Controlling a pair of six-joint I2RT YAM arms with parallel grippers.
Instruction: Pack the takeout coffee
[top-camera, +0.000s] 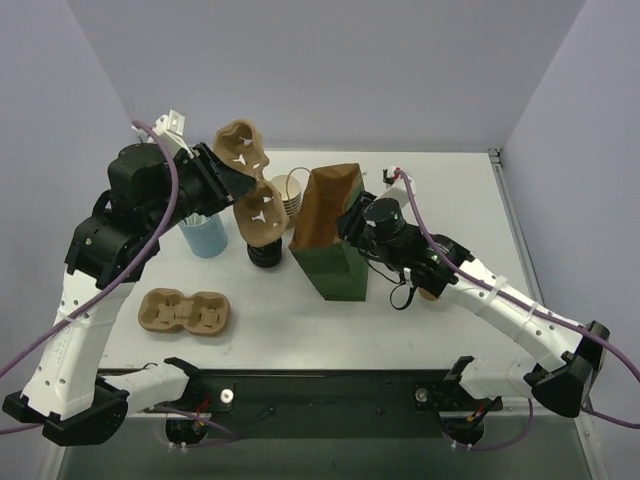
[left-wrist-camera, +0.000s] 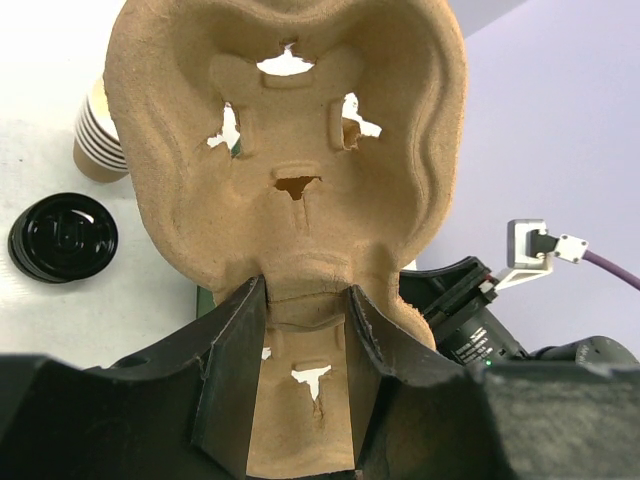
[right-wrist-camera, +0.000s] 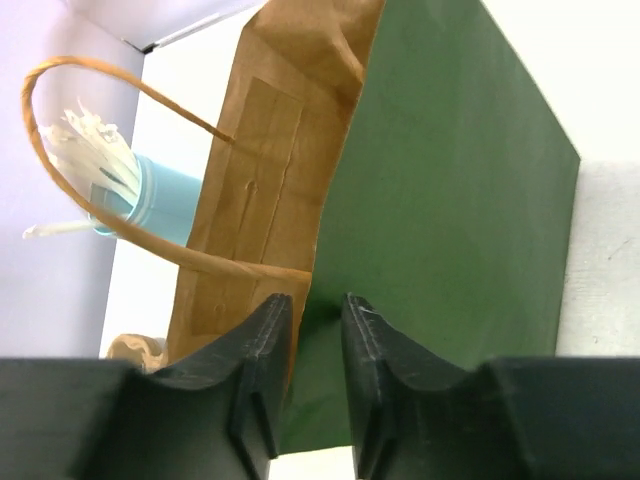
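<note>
The takeout coffee is not in view as a lidded cup in any frame. My left gripper (top-camera: 226, 180) (left-wrist-camera: 305, 292) is shut on the neck of a brown pulp cup carrier (top-camera: 250, 180) (left-wrist-camera: 290, 150), held tilted in the air above the table, left of the bag. An open green paper bag (top-camera: 335, 255) (right-wrist-camera: 450, 180) with a brown inside stands upright mid-table. My right gripper (top-camera: 352, 222) (right-wrist-camera: 315, 305) sits at the bag's right rim. Its jaws stand a little apart, one inside and one outside the wall, and do not pinch it.
A second pulp carrier (top-camera: 187, 312) lies flat at the front left. A blue cup of white sticks (top-camera: 205, 235) (right-wrist-camera: 150, 200) stands at the left. Stacked tan cups (top-camera: 290, 195) (left-wrist-camera: 95, 145) and black lids (top-camera: 265, 255) (left-wrist-camera: 62, 237) sit beside the bag. Something tan (top-camera: 432, 291) shows under my right forearm.
</note>
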